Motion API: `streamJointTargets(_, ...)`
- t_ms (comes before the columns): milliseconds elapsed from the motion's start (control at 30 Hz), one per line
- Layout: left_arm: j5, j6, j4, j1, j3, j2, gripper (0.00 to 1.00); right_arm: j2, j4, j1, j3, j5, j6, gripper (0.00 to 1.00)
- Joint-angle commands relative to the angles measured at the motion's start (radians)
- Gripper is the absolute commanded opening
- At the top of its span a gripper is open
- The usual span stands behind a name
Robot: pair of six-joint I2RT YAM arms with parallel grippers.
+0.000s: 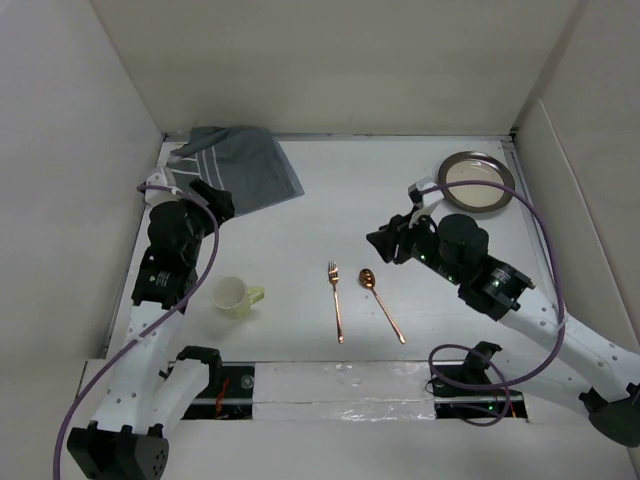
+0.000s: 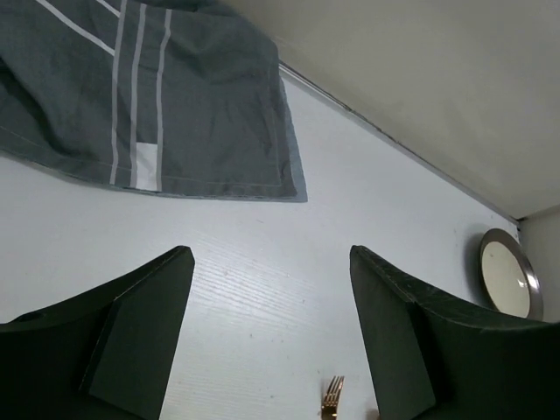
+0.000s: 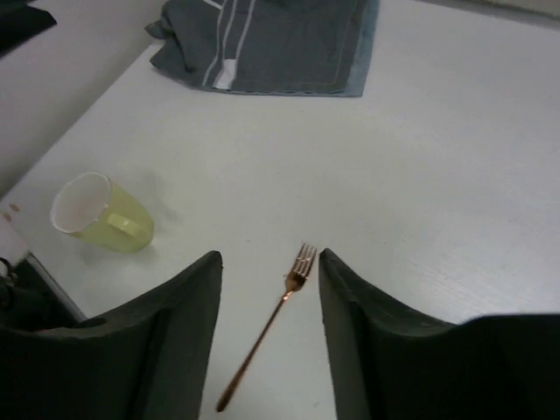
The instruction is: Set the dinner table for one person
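Now the right gripper (image 3: 269,262), jaws apart, is held high above the table, off to the right of the fork (image 3: 262,337); the left gripper (image 2: 271,254) has its jaws apart too.

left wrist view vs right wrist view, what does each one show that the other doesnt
Only the left wrist view shows the round metal plate, at its right edge near the wall. Only the right wrist view shows the yellow mug and the whole copper fork. Both show the grey striped cloth at the far side, the fork's tines, and the white dinner table under everything.
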State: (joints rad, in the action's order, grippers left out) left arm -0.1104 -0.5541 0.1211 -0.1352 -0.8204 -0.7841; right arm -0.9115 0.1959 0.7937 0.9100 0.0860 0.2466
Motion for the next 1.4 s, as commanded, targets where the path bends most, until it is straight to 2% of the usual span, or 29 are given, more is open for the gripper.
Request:
streamJointTargets(0,-0.031,0.042,-0.023,0.008,-0.071,-0.024,0.7,0.042,-0.073,0.01,-0.039,-0.017,0.019,0.42)
streamJointTargets(67,-0.048,0.043,0.004,0.017,-0.118,-0.087,0.67,0.059,-0.095,0.01,-0.063,-0.04,0.028,0.19)
streamJointTargets(100,-0.038,0.062,0.006,0.017,-0.134,-0.131,0.59,0.078,-0.107,0.01,-0.086,-0.048,0.045,0.02)
streamJointTargets(167,-0.038,0.066,0.006,0.042,-0.161,-0.179,0.37,0.095,-0.113,0.019,-0.1,-0.068,0.046,0.0)
streamJointTargets(200,-0.041,0.063,0.008,0.054,-0.17,-0.223,0.17,0.112,-0.105,0.019,-0.105,-0.071,0.048,0.0)
streamJointTargets(233,-0.051,0.063,0.012,0.066,-0.187,-0.245,0.04,0.121,-0.095,0.019,-0.111,-0.072,0.048,0.0)
streamJointTargets(267,-0.067,0.068,0.009,0.078,-0.194,-0.263,0.0,0.131,-0.082,0.019,-0.112,-0.072,0.043,0.0)
streamJointTargets(333,-0.08,0.097,0.015,0.103,-0.23,-0.345,0.0,0.166,-0.066,0.019,-0.128,-0.062,0.04,0.0)
streamJointTargets(433,-0.078,0.115,0.049,0.205,-0.299,-0.48,0.0,0.201,-0.069,0.019,-0.146,-0.037,0.052,0.0)
streamJointTargets(467,-0.043,0.123,0.043,0.276,-0.306,-0.509,0.05,0.204,-0.064,0.019,-0.148,-0.037,0.054,0.0)
streamJointTargets(500,-0.02,0.128,0.031,0.313,-0.306,-0.562,0.18,0.206,-0.061,0.019,-0.149,-0.037,0.054,0.0)
streamJointTargets(600,0.057,0.137,-0.014,0.443,-0.315,-0.676,0.46,0.207,-0.075,0.019,-0.16,-0.045,0.072,0.0)
streamJointTargets(667,0.083,0.135,-0.001,0.492,-0.351,-0.736,0.46,0.207,-0.09,0.019,-0.166,-0.063,0.08,0.0)
streamJointTargets(733,0.09,0.132,-0.003,0.539,-0.379,-0.82,0.4,0.2,-0.127,0.019,-0.178,-0.074,0.086,0.0)
streamJointTargets(833,0.074,0.166,-0.02,0.548,-0.41,-0.895,0.37,0.166,-0.136,0.019,-0.171,-0.065,0.073,0.0)
streamJointTargets(900,0.081,0.178,-0.02,0.548,-0.428,-0.949,0.37,0.128,-0.141,0.019,-0.166,-0.063,0.059,0.05)
streamJointTargets(967,0.077,0.194,-0.018,0.548,-0.457,-0.986,0.38,0.103,-0.141,0.019,-0.157,-0.068,0.053,0.12)
streamJointTargets(1067,0.083,0.214,-0.026,0.548,-0.482,-1.046,0.46,0.065,-0.153,0.019,-0.146,-0.078,0.046,0.22)
streamJointTargets(1133,0.092,0.22,-0.038,0.548,-0.493,-1.078,0.52,0.045,-0.165,0.019,-0.142,-0.11,0.046,0.23)
streamJointTargets(1267,0.106,0.214,-0.051,0.548,-0.508,-1.13,0.51,0.022,-0.165,0.019,-0.134,-0.115,0.04,0.24)
streamJointTargets(1367,0.104,0.212,-0.049,0.548,-0.52,-1.167,0.47,0.016,-0.173,0.019,-0.135,-0.112,0.045,0.24)
